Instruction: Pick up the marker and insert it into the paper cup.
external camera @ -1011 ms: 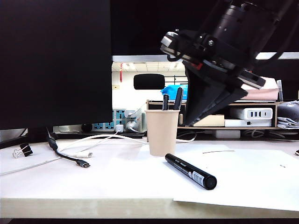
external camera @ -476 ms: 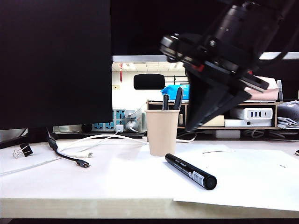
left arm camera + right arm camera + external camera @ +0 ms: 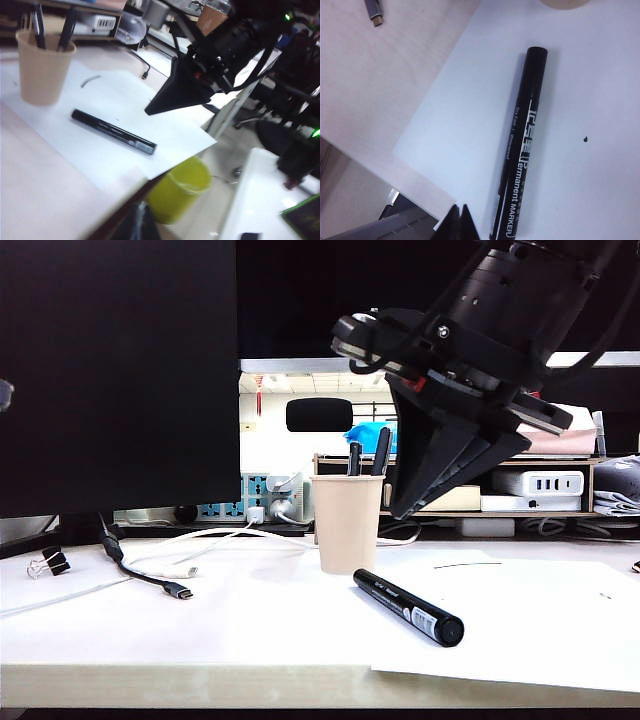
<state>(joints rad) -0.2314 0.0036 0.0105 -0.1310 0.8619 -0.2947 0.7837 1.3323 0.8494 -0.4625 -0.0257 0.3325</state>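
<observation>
Marker (image 3: 408, 607): lies flat on the white paper sheet (image 3: 520, 620), below the right gripper and not touched by it; its white lettering faces up in the right wrist view (image 3: 522, 150).
Paper cup (image 3: 347, 523): stands upright on the worktop (image 3: 200, 640), just beside the marker's far end and off to the side of the right gripper; two other black pens (image 3: 367, 455) already stand in it.
Right gripper (image 3: 402, 508): hangs in the air above the marker, tips pointing down, fingers pressed together and holding nothing; its closed tips show at the edge of the right wrist view (image 3: 459, 215).
Left gripper: only a dark blurred tip (image 3: 135, 225) shows at the edge of the left wrist view, well away from the marker; it is closed.
Done so far: nothing of the task, judging by how things lie; the marker is not yet picked up.
Left to do: spread the right gripper, lower it over the barrel, pinch, lift, carry to the cup and drop the marker in.
Other things: a cable (image 3: 150, 575) and a binder clip (image 3: 48, 562) lie far to the side; a yellow bin (image 3: 180, 187) stands under the worktop's edge.
</observation>
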